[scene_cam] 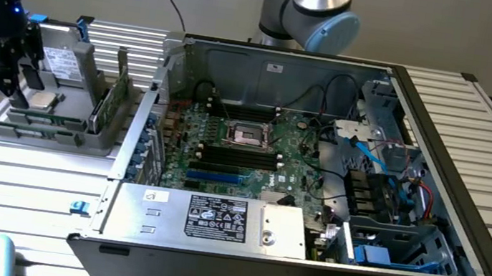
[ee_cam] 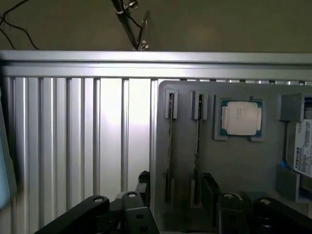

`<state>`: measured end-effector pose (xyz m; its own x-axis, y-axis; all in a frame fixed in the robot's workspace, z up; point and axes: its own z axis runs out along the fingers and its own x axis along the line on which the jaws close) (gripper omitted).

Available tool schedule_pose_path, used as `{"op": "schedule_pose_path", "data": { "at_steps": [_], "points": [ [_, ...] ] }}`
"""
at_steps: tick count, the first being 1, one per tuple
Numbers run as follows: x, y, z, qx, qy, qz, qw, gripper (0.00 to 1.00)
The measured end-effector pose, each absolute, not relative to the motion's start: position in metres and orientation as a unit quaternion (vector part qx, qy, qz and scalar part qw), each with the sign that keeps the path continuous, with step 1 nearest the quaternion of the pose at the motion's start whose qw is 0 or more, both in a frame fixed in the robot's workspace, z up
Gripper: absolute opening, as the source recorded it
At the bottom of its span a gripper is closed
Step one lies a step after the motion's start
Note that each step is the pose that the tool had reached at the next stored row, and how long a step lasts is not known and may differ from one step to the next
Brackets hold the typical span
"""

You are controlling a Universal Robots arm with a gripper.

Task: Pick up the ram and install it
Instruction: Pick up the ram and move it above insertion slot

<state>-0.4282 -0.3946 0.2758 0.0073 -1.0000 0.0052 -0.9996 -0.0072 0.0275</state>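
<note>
Two ram sticks stand on edge in slots of a grey parts holder (ee_cam: 234, 165): one ram (ee_cam: 169, 146) and a second ram (ee_cam: 197, 146) beside it. In the exterior view they are green strips (scene_cam: 114, 101) at the holder's side nearest the camera. My gripper (ee_cam: 176, 187) hovers above the holder, open, with nothing between its dark fingers (ee_cam: 143, 181). In the exterior view the gripper (scene_cam: 5, 79) hangs over the holder's end at that view's left. The black memory slots (scene_cam: 238, 155) lie on the motherboard inside the open case.
A square silver processor (ee_cam: 241, 117) and a grey drive with a white label (ee_cam: 303, 148) share the holder. The open computer case (scene_cam: 467, 212) takes up the middle of the slatted aluminium table (scene_cam: 17, 185), with a power supply (scene_cam: 215, 219) along its near side. A second arm's base (scene_cam: 307, 9) stands behind.
</note>
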Motion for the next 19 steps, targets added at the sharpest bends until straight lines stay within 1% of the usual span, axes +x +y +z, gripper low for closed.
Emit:
{"op": "schedule_pose_path", "data": {
  "at_steps": [5, 19],
  "points": [
    [-0.428, -0.398, 0.272, 0.710, -0.704, -0.008, 0.011, 0.54],
    [-0.426, -0.400, 0.247, 0.710, -0.705, -0.008, 0.010, 0.54]
  ]
}}
